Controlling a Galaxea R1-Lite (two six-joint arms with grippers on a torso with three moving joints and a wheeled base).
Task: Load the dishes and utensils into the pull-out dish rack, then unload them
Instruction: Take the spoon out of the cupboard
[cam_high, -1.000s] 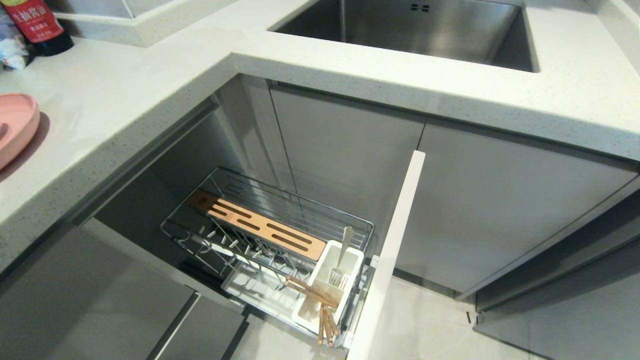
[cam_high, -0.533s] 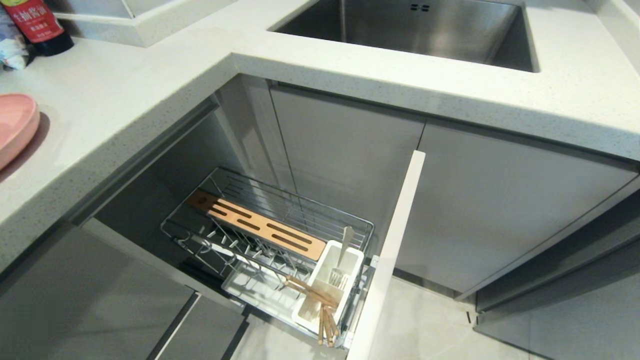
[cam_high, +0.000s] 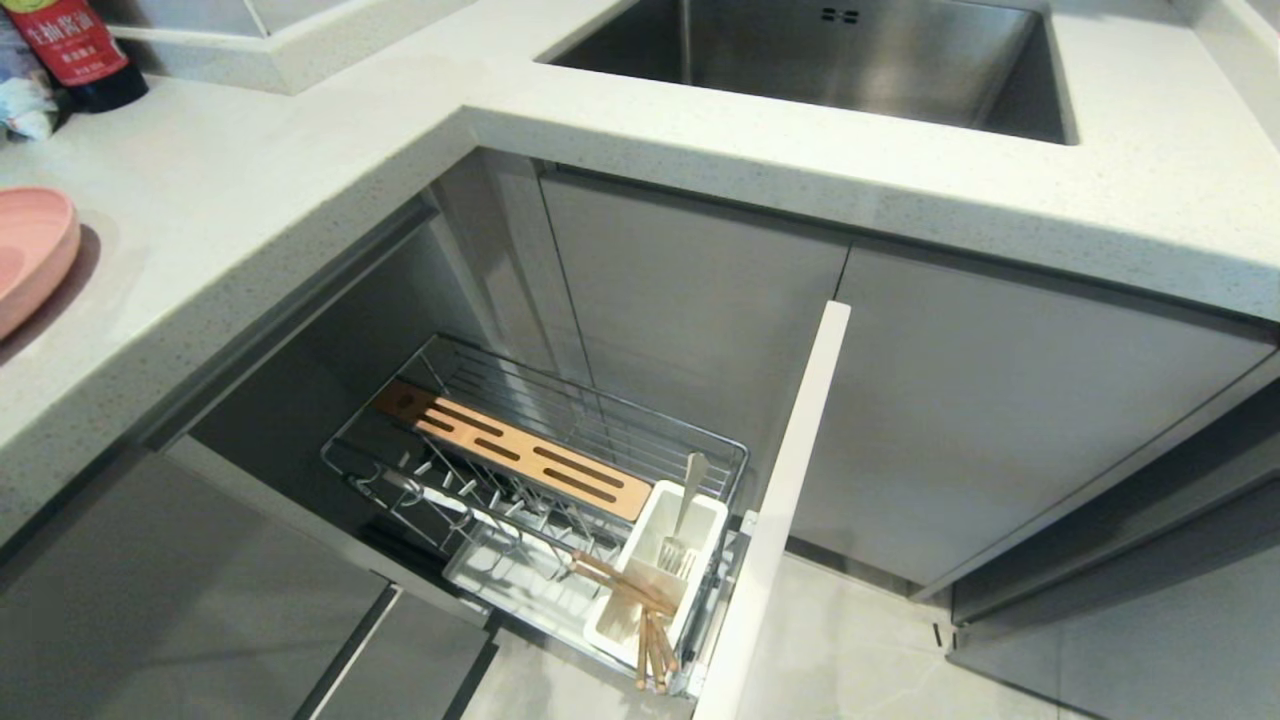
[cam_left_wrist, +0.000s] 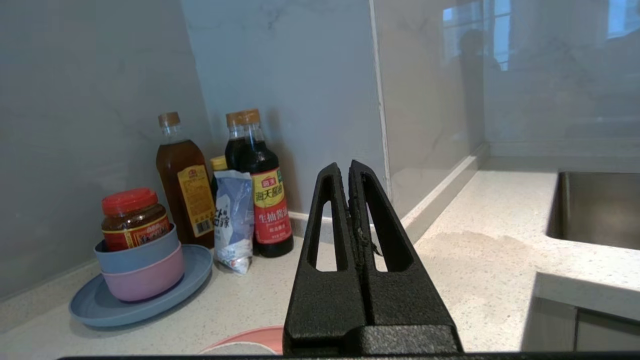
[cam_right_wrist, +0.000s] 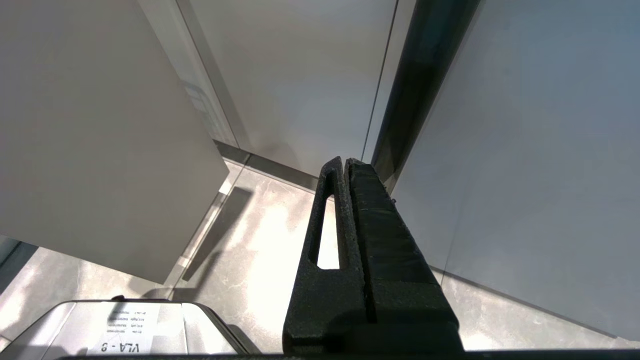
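Pull-out dish rack stands drawn out below the counter, its plate prongs bare. Pink plate lies flat on that counter, directly beneath the left gripper, which is pressed closed and empty. Right gripper, likewise closed, hangs near the floor, farther off.

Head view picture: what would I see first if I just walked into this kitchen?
Probably the pull-out dish rack, shiny wire, pulled out under the white countertop. Its white utensil box holds wooden chopsticks and a metal utensil. A pink plate peeks in at the left edge of the counter, and the steel sink sits at the back.
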